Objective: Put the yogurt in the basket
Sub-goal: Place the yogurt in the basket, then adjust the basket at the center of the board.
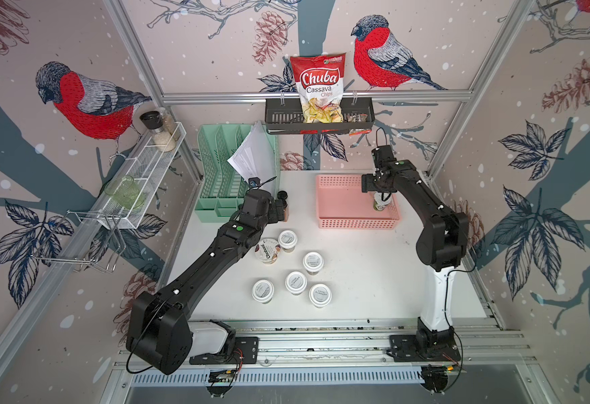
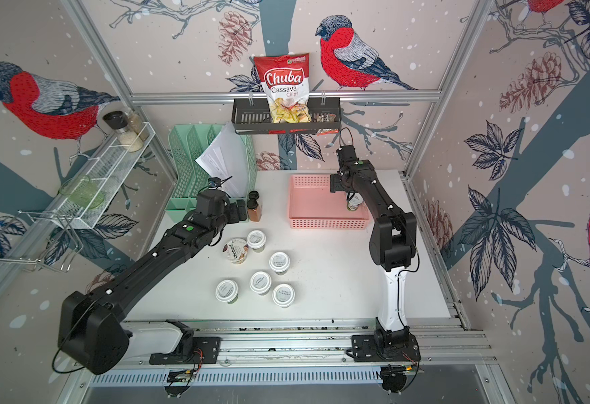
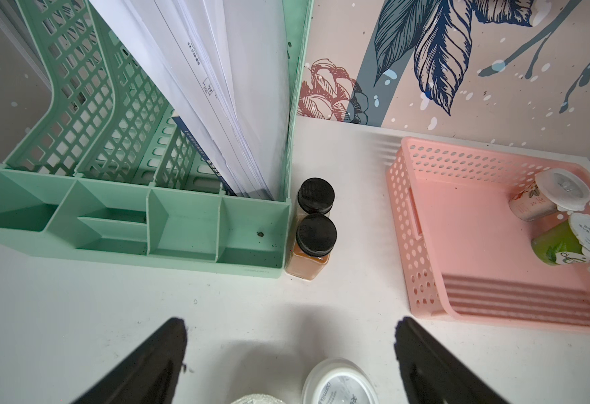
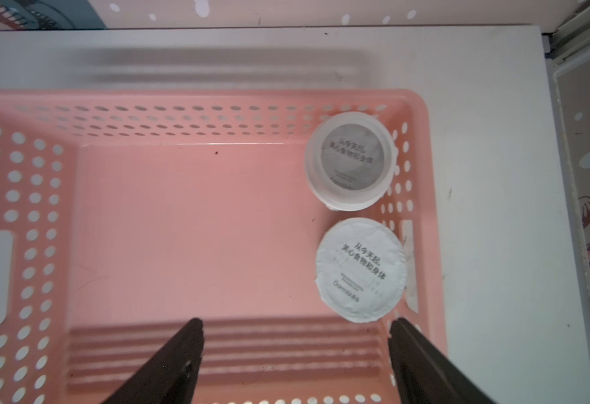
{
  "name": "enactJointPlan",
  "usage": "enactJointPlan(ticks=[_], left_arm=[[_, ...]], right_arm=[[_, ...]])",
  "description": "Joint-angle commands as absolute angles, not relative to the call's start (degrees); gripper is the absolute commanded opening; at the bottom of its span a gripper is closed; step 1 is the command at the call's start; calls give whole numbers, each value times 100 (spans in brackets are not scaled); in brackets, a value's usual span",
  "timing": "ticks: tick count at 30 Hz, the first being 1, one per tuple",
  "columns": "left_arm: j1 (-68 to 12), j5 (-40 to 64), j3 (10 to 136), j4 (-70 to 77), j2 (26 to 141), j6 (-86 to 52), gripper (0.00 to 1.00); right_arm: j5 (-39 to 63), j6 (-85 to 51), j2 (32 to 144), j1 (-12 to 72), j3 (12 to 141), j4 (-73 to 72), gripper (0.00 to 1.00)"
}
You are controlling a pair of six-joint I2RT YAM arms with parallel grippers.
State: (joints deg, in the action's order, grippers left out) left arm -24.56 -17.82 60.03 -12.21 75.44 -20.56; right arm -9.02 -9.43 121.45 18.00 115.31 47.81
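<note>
White tabletop [image 1: 374,280] | hovering right gripper [image 4: 296,323] over basket [image 4: 199,210], fingers gaping, gripping nothing | standing inside basket's right end: two yogurt jars [image 4: 360,269] | sitting outside basket, front-left: five jars [image 1: 295,281], cup [image 1: 267,250] | holding left gripper [image 3: 290,325] left of basket, fingers gaping

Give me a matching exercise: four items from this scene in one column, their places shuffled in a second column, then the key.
1. Chobani cup
2. spice bottles
3. Chuba chips bag
4. green-labelled yogurt jar

A. in the black hanging tray
B. inside the pink basket
C. on the table beside white-lidded jars
D. next to the mint-green organizer

Pairs: 1-C, 2-D, 3-A, 4-B
</note>
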Motion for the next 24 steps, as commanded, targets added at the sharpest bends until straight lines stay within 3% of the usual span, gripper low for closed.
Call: enactJointPlan(ticks=[1, 8, 24], left_arm=[[-2451, -1972, 6092, -1190, 7597, -2022, 96], [-2432, -2093, 6181, -1367, 7621, -2051, 96], [-2433, -1995, 6135, -1359, 7506, -2090, 96]], right_arm=[[-662, -1076, 12081, 2204, 11365, 4588, 81], [-321, -1121, 12464, 2650, 11220, 4411, 76], [-277, -1132, 12210, 2575, 9904, 3961, 76]])
